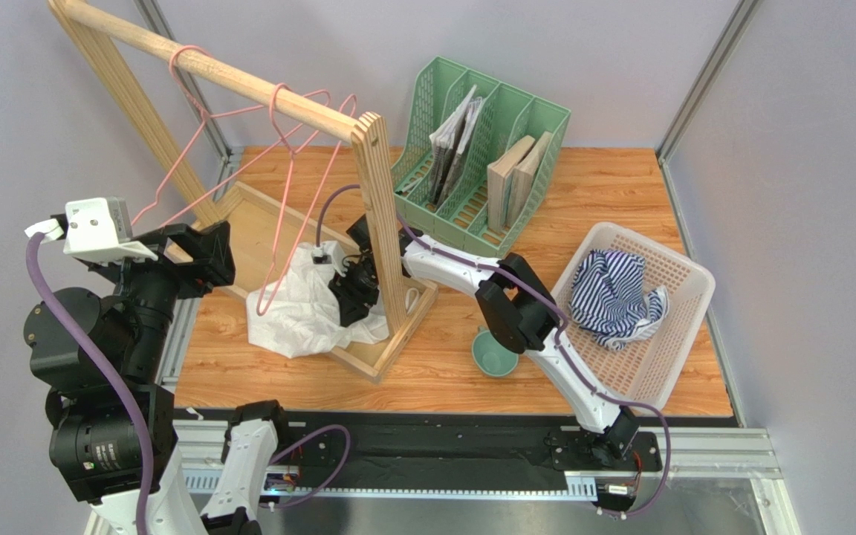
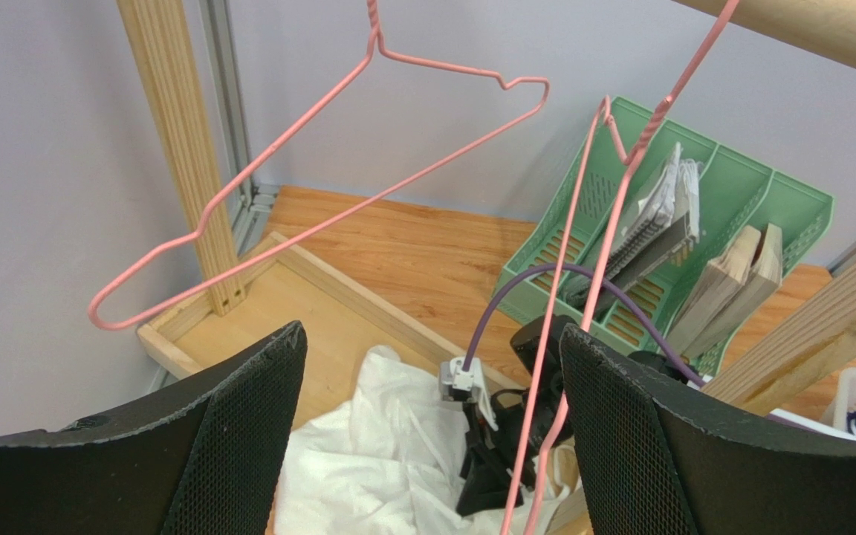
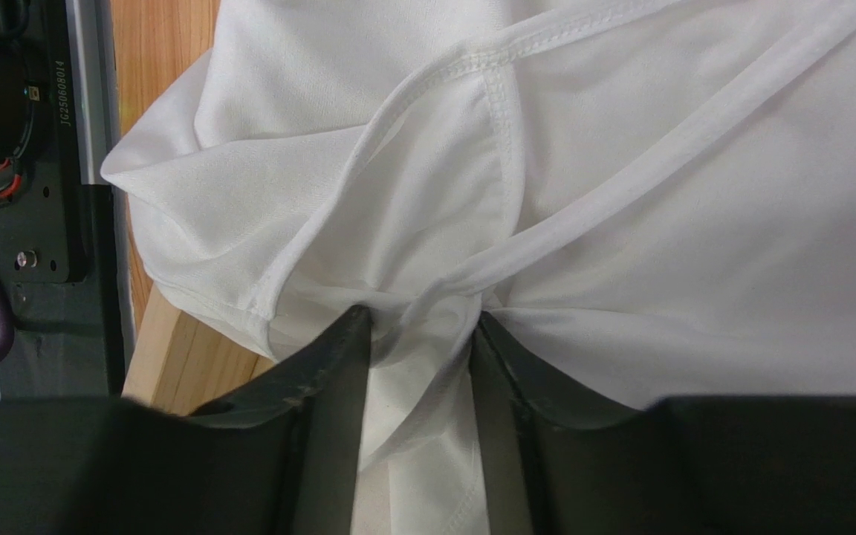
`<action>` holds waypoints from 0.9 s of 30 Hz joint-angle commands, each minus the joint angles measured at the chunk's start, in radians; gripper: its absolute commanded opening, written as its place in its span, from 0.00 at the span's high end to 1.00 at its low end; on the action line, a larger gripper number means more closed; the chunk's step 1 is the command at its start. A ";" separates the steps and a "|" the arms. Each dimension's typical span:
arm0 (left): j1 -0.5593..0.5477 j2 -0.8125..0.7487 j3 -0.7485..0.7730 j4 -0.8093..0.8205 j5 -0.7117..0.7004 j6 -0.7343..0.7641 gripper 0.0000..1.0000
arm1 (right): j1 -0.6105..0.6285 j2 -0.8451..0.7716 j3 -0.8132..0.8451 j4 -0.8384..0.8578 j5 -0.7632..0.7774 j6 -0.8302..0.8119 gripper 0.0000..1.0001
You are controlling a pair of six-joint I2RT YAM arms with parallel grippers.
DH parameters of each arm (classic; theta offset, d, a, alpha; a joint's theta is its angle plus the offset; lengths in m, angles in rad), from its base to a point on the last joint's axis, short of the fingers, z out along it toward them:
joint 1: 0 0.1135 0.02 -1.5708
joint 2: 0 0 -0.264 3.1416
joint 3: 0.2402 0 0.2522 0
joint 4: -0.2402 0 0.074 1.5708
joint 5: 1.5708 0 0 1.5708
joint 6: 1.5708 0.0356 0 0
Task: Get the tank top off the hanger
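The right end effector is closed narrow on a bunched fold of the white tank top, with strap and seam gathered between its fingers. The garment lies heaped on the base board of the wooden rack, against its near upright. A pink hanger hangs from the rack's rail with its lower corner free in the air above the cloth. No strap is looped over the wire. The left end effector is spread wide and holds nothing, hovering at the rack's left side, apart from the hanger.

If a strap were looped, I judge that a pull away from the rack would drag the hanger along, swinging it or lifting its hook off the rail, because nothing steadies the wire. The pinch takes only a small bunch, so the fabric could slide out. Cloth could also catch on the upright.
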 commanded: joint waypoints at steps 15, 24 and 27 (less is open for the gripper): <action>0.005 -0.018 0.015 0.038 0.073 -0.081 0.13 | -0.042 -0.036 0.057 0.167 0.028 0.161 1.00; 0.005 -0.080 -0.064 0.165 0.124 -0.164 0.14 | -0.108 -0.101 0.020 0.495 0.012 0.426 1.00; 0.005 -0.108 -0.101 0.222 0.127 -0.193 0.14 | -0.120 -0.118 0.010 0.620 0.031 0.515 1.00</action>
